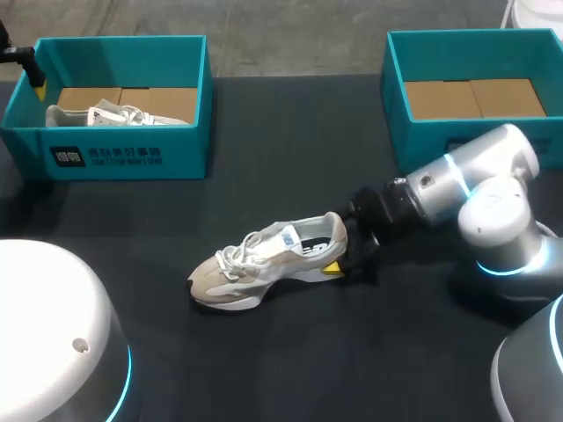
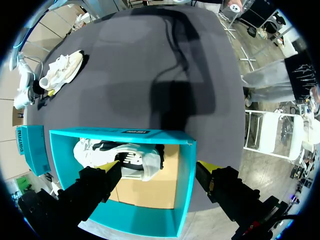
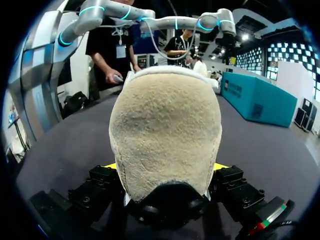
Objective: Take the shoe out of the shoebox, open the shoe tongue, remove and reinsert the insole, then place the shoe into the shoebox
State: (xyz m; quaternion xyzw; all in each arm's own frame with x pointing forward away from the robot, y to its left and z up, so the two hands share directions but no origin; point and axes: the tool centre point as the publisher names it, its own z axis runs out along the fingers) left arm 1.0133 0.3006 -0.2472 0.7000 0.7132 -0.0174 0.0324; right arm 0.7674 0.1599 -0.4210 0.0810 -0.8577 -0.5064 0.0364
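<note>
Where it stands upright on the dark table (image 1: 290, 158), the beige shoe (image 1: 264, 264) has its heel clamped between the fingers of the right gripper (image 1: 343, 261). Beyond the shoe's toe, a teal shoebox (image 1: 123, 158) holds a white shoe (image 1: 114, 114). The left gripper (image 2: 159, 167) hangs over that box with its fingers spread, one apparently outside the wall. Beyond the heel sits a second shoebox (image 1: 475, 136).

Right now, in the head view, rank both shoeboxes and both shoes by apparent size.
Largest: left shoebox and right shoebox, too alike to rank; the right is partly covered.
Then shoe on the table.
Smallest: shoe in the left box, partly hidden.
</note>
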